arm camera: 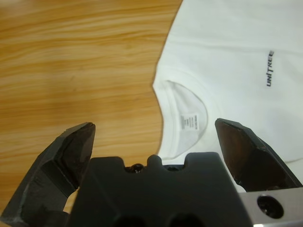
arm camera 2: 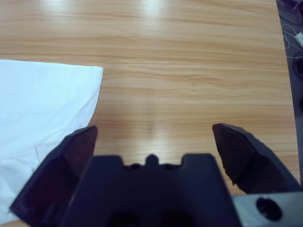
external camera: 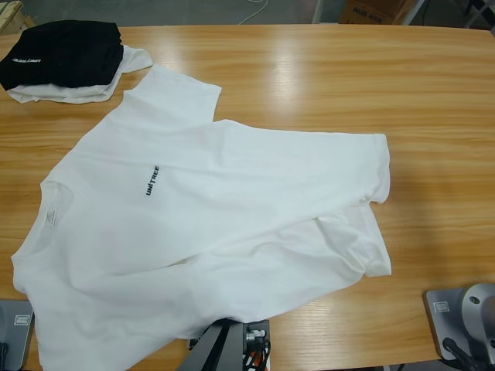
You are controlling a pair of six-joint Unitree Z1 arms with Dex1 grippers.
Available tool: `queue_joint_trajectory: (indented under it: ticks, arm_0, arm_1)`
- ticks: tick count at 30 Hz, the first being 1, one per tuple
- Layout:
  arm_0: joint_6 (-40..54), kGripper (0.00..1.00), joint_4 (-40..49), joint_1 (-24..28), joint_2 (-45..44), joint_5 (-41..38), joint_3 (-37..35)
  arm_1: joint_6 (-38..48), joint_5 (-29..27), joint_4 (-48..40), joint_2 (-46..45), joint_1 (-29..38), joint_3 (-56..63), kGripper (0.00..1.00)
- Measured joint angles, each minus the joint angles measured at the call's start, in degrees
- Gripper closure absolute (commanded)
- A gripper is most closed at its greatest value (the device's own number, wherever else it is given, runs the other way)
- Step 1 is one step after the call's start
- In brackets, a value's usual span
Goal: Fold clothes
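Left claw (arm camera: 154, 142) spread over T-shirt (external camera: 216, 216) collar, right claw (arm camera 2: 154, 142) spread beside its hem, both empty.
Best to pinch one cloth layer at collar edge and hem corner, lifting evenly off worktop (external camera: 348, 77).

Three garments are lying on one wooden table (external camera: 325, 85): one large white T-shirt (external camera: 232, 209), one black garment (external camera: 66, 52), one smaller white garment (external camera: 85, 93).
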Motion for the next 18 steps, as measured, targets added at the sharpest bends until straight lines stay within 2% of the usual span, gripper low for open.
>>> queue_joint_trajectory:
  ticks: [11, 15, 18]
  arm_0:
    - [0.00, 0.004, 0.00, -0.09, 0.02, 0.00, 0.00]
    - [0.00, 0.004, 0.00, -1.77, 1.21, 0.00, -0.52]
    - [-0.87, 0.004, 0.01, -4.47, 1.38, 0.00, -3.96]
  arm_1:
    - [-0.76, 0.32, -0.16, 1.88, -0.01, 0.00, 0.000]
    - [1.77, 0.97, -7.61, -2.83, -0.26, 0.35, 0.003]
    - [0.34, 3.36, -9.22, -5.96, -0.07, 0.43, 0.080]
